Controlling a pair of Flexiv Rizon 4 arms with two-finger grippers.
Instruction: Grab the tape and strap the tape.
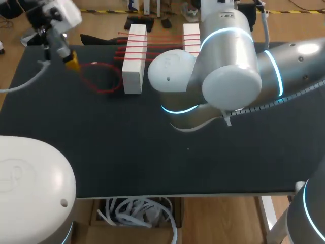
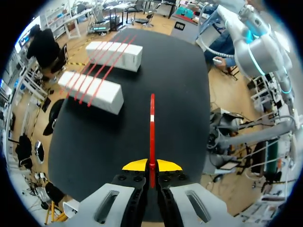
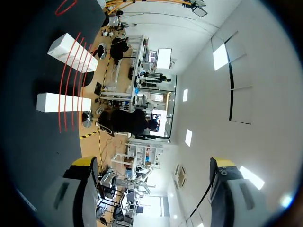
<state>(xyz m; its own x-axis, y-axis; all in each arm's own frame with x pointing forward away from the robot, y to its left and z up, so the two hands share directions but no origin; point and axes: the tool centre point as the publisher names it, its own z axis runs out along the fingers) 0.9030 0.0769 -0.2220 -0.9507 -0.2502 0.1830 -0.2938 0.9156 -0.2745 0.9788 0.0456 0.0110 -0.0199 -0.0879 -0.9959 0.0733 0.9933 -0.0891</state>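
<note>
Between the yellow tips of the left gripper sits a strip of red tape, pinched from both sides with the fingers close together. In the left wrist view the strip runs straight out ahead of the fingers, over the black table. In the head view this gripper hangs over the table's far left part, and the tape shows as a red loop held in its fingers above the table, next to the left white block.

Two white blocks stand side by side near the far edge; the right block is partly hidden behind the right arm. Several red strands stretch across both blocks, lying over their tops.

The right arm comes in from the right and reaches to the table's middle. The right gripper stands wide open, with nothing between its fingers; both blocks show off to one side of it.
</note>
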